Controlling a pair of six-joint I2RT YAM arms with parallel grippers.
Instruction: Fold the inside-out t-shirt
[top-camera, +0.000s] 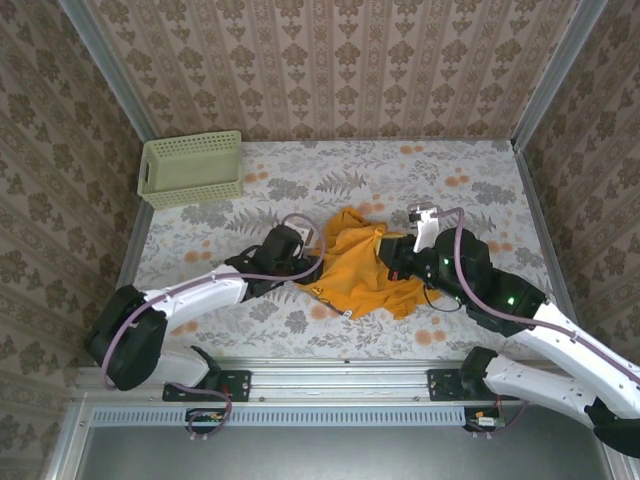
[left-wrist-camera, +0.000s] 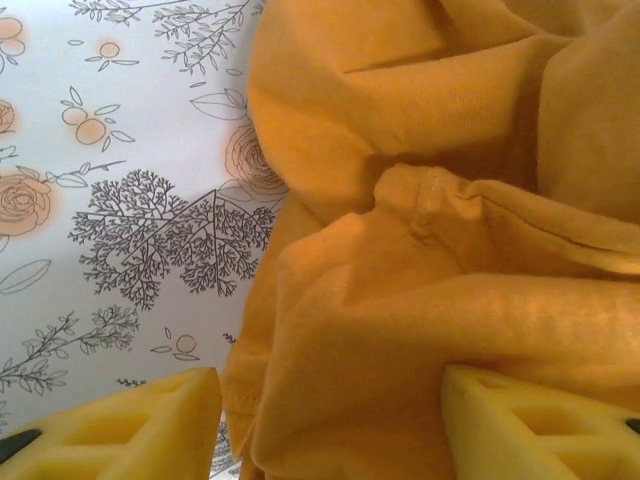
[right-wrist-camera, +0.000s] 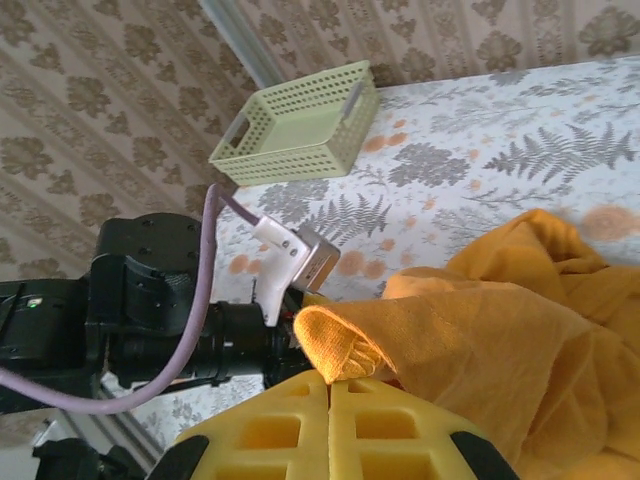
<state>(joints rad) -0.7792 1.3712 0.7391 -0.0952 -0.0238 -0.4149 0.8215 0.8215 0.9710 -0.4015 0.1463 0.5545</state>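
Progress: early, no fold made | t-shirt lies crumpled mid-counter between the arms | right jaws pinched shut on a bunched edge of it | left jaws wide apart astride cloth — all folding left

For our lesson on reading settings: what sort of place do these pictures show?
Likely a robot test booth dressed like a home: arms bolted to a metal rail, wallpapered panels, flowered tabletop.
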